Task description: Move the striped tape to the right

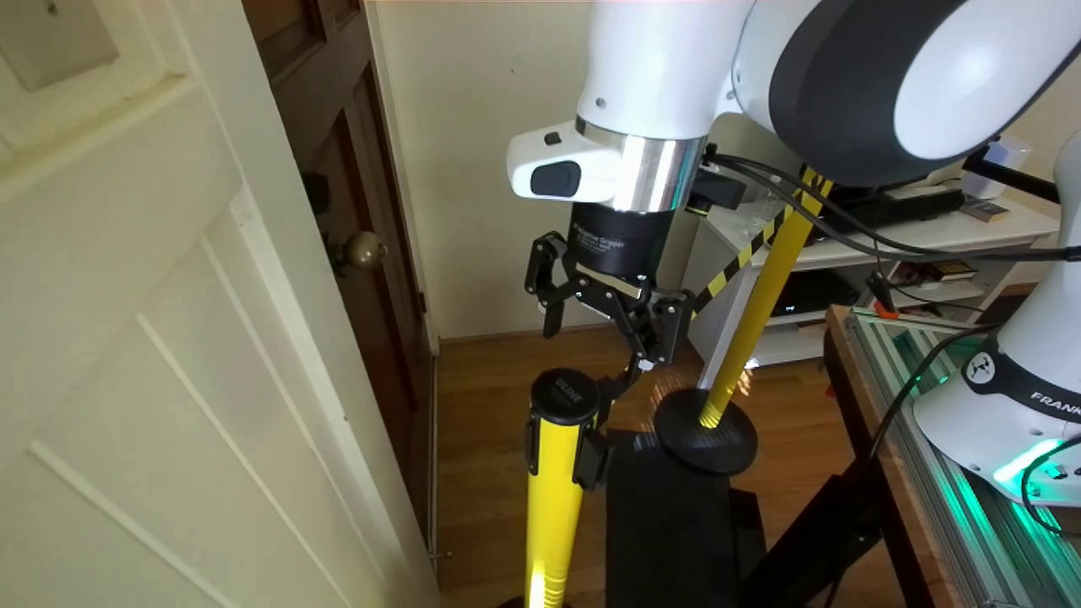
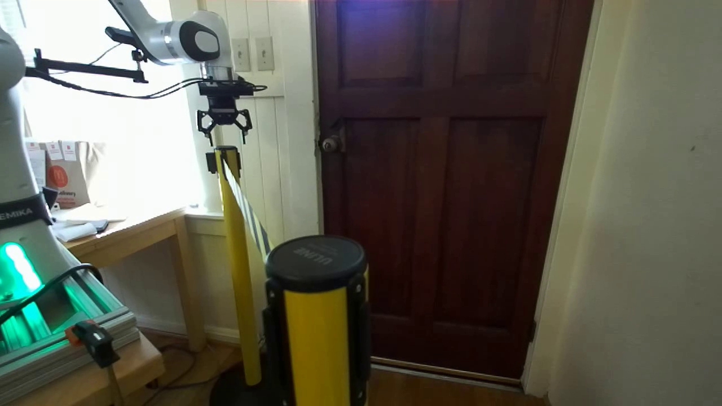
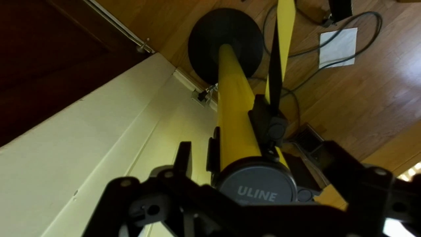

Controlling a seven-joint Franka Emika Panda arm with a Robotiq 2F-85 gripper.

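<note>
gripper of mine hangs spread over a capped yellow post; the striped tape is not in it.
its fingers stand apart above the black cap and pinch nothing, while the tape runs from a black fitting on that post's side across to another yellow post. i judge the task barely begun: i am placed near, but gripping the tape, freeing it if it is locked in there, and moving it right are all left. of containers, a white shelf unit holds a dark box in an open compartment, and what looks like a paper bag stands in the background, its inside hidden from me.
</note>
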